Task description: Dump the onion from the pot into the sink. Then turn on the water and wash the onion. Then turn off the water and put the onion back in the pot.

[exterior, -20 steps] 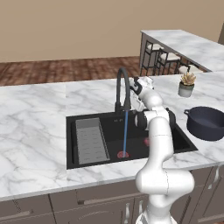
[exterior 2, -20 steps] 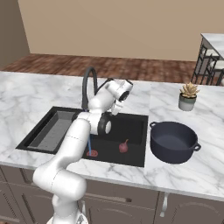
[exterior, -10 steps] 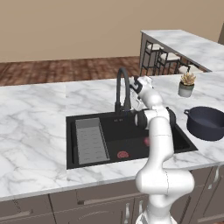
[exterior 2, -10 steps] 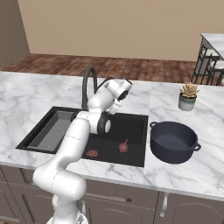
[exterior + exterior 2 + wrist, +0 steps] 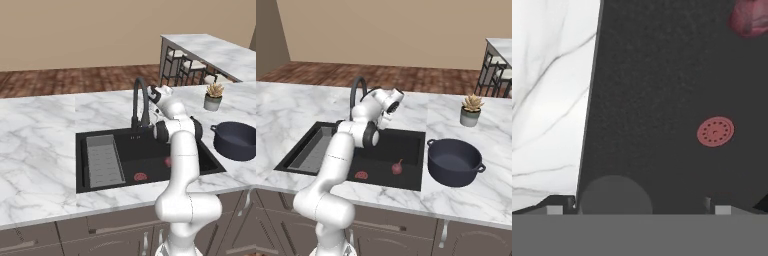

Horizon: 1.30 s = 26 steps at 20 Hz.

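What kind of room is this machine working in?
A kitchen, by the look of it: a marble counter with a black sink and gooseneck faucet, and a dark pot beside the basin.

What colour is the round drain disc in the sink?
Red, a flat perforated round drain disc; clearest in the hand view.

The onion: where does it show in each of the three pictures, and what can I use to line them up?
Left base view: the onion peeks out beside the white arm, on the sink floor.
Right base view: the onion lies on the sink floor, right of the red drain.
Hand view: the onion sits at the top right corner.
Shared landmark: the red drain.
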### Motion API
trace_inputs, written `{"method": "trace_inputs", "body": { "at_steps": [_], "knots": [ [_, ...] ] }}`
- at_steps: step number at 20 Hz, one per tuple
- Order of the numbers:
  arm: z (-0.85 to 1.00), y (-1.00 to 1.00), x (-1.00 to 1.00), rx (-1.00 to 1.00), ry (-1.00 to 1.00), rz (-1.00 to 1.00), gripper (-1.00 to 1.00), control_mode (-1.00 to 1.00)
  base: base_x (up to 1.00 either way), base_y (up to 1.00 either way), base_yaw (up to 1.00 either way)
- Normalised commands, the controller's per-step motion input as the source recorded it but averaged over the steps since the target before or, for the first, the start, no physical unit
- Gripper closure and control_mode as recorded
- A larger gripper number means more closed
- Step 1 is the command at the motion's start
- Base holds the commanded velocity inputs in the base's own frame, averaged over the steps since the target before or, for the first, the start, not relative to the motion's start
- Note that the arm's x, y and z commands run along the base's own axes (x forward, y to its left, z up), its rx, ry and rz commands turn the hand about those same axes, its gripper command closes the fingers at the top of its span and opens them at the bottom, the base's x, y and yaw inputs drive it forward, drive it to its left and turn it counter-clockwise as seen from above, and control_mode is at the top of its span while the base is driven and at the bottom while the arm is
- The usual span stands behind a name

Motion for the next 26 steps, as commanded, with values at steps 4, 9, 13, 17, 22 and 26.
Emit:
{"method": "trace_inputs", "body": {
  "at_steps": [4, 9, 13, 17, 22, 26],
  "knots": [
    [0.06, -0.68, -0.93, -0.02, -0.32, -0.12, -1.00, -1.00, 0.00, 0.00, 0.00],
    [-0.06, -0.98, -1.00, 0.00, -0.57, -0.04, -1.00, -1.00, 0.00, 0.00, 0.00],
    [0.06, -0.96, -1.00, 0.00, -0.45, -0.05, -1.00, -1.00, 0.00, 0.00, 0.00],
    [0.31, -0.51, -1.00, -0.01, -0.40, -0.10, -1.00, -1.00, 0.00, 0.00, 0.00],
    [0.94, 0.18, -0.89, -0.14, -0.19, -0.13, -1.00, -1.00, 0.00, 0.00, 0.00],
    [1.00, 0.11, -0.51, -0.21, 0.00, -0.12, -1.00, -1.00, 0.00, 0.00, 0.00]
  ]
}}
